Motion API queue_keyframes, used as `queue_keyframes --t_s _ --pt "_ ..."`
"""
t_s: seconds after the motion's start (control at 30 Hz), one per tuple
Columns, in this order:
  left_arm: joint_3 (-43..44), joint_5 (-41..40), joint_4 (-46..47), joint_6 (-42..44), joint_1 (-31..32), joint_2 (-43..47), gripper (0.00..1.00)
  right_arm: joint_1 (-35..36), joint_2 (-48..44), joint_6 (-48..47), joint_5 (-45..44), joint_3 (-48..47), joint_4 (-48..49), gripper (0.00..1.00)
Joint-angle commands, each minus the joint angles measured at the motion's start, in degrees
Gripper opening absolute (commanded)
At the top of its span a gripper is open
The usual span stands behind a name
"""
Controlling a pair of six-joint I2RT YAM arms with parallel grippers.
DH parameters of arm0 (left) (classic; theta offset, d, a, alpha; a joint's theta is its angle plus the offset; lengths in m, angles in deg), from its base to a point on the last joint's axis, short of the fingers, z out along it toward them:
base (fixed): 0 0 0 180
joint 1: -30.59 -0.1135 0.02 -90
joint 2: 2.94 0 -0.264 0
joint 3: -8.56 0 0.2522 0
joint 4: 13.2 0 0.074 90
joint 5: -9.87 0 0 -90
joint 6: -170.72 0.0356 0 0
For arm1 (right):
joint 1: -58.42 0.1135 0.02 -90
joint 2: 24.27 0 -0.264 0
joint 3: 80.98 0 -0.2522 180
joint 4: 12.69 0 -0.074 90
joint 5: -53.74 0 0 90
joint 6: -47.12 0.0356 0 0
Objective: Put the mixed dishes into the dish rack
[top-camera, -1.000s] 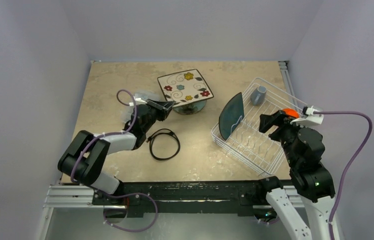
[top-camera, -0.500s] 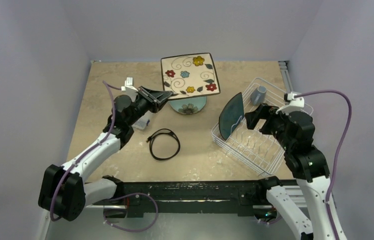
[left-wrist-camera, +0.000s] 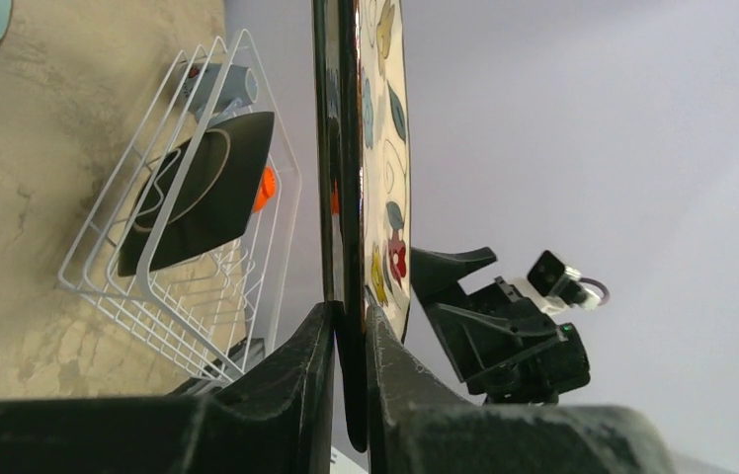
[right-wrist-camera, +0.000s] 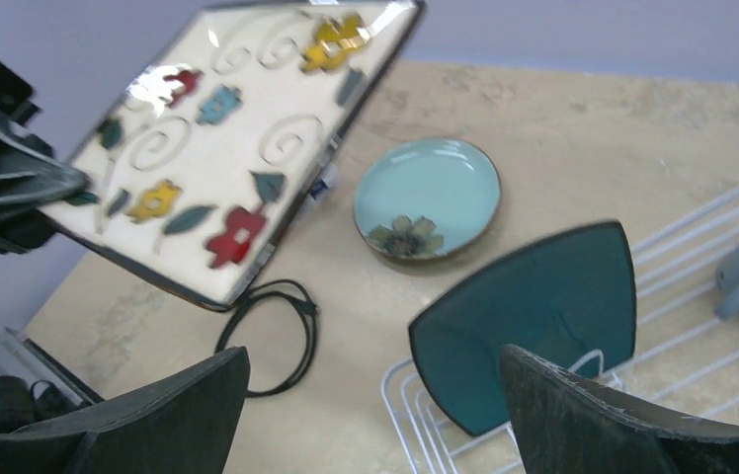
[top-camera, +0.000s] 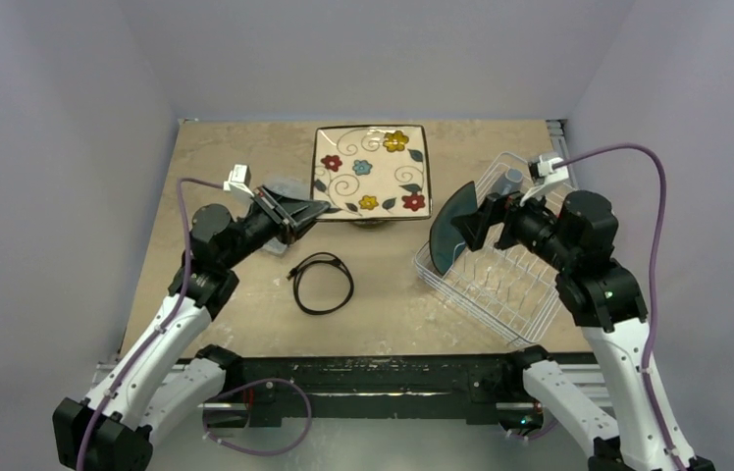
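My left gripper (top-camera: 316, 209) is shut on the near-left rim of the dark-rimmed square patterned plate (top-camera: 371, 172), which hangs tilted above the table. In the left wrist view the plate's rim (left-wrist-camera: 338, 148) stands pinched between the fingers of that gripper (left-wrist-camera: 349, 311). My right gripper (top-camera: 474, 222) hovers open at the left end of the dish rack (top-camera: 500, 294), facing the plate (right-wrist-camera: 237, 148), with nothing between its fingers. The dark teal plate (top-camera: 446, 231) stands upright in the rack, and the grey-blue mug (top-camera: 512, 179) lies at its far end. The orange bowl (left-wrist-camera: 265, 188) peeks from behind the teal plate. The pale mint plate (right-wrist-camera: 428, 196) lies flat on the table.
A black coiled cable (top-camera: 322, 283) lies on the table between the arms. A clear plastic box (top-camera: 283, 186) sits behind my left gripper. The rack stands at the table's right edge, close to the right wall.
My left arm has raised the patterned plate off the mint plate. The right gripper has moved left off the rack's middle and opened wider.
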Motion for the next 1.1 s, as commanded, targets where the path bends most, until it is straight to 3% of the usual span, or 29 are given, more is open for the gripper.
queue_keyframes --t_s 0.0,0.23,0.3,0.4,0.5,0.67,0.77,0.97,1.07 --pt "4.4 -0.3 6.8 -2.0 -0.9 5.7 0.00 4.1 1.4 -3.7 2.8 -8.4 2.9 0.99" --pt "5.6 -0.3 3.7 -1.9 -1.3 6.1 0.00 24.4 11.5 -5.2 -14.0 -20.3 -1.6 0.99" --pt "5.9 -0.4 2.5 -1.4 -1.3 6.3 0.00 33.7 14.5 -6.2 -22.0 -22.8 -2.5 0.99" --pt "6.0 -0.5 1.5 -1.2 -1.3 6.8 0.00 49.3 20.9 -11.2 -41.0 -24.1 -3.1 0.99" --pt "6.0 0.1 1.2 -1.1 -1.6 7.2 0.00 58.2 25.1 -17.5 -53.5 -22.9 -0.9 0.99" --pt "5.5 0.3 0.6 -0.9 -1.8 8.2 0.00 66.3 29.3 -30.9 -68.8 -16.4 7.5 0.99" --pt "5.2 0.5 0.2 -1.0 -1.8 8.7 0.00 67.3 31.5 -38.4 -75.8 -12.5 12.8 0.99" --pt "5.2 1.5 0.1 -1.4 -2.0 9.2 0.00 67.2 32.9 -56.2 -79.0 -3.0 31.3 0.89" --pt "5.2 1.8 -0.2 -1.4 -2.0 9.6 0.00 67.2 32.4 -63.8 -75.7 1.0 40.3 0.83"
